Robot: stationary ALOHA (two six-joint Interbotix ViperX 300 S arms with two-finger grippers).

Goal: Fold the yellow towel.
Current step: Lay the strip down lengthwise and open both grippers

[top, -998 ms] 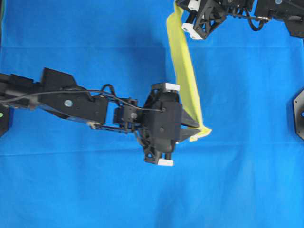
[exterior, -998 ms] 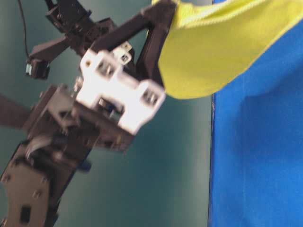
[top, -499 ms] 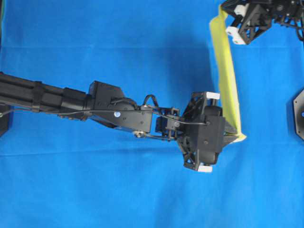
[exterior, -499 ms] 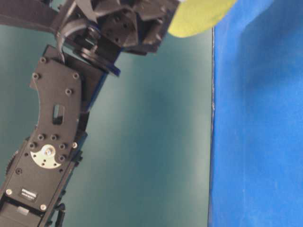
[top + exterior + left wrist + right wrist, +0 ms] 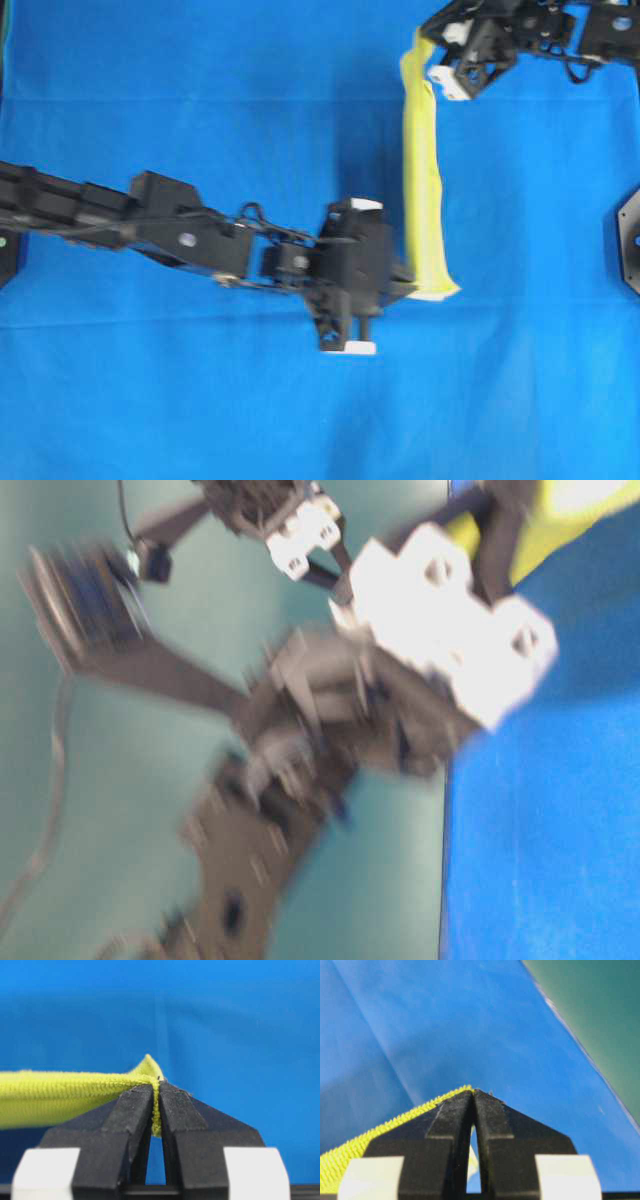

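The yellow towel (image 5: 424,180) is held off the blue cloth as a narrow stretched strip between my two grippers. My left gripper (image 5: 410,285) is shut on its near corner, and the left wrist view shows the jaws pinching the yellow edge (image 5: 156,1105) with the towel (image 5: 55,1097) running off to the left. My right gripper (image 5: 424,56) is shut on the far corner at the top. In the right wrist view the hem (image 5: 395,1121) runs along the left finger up to the closed tips. The table-level view is blurred, with the towel (image 5: 585,505) at the top right.
The big blue cloth (image 5: 200,400) covers the table. Its edge meets a green surface (image 5: 600,1010) near my right gripper. Black arm bases sit at the right edge (image 5: 628,240) and the left edge (image 5: 5,255).
Both grippers have swung left with the towel stretched between them, after moving right half a second before. Both still grip it.
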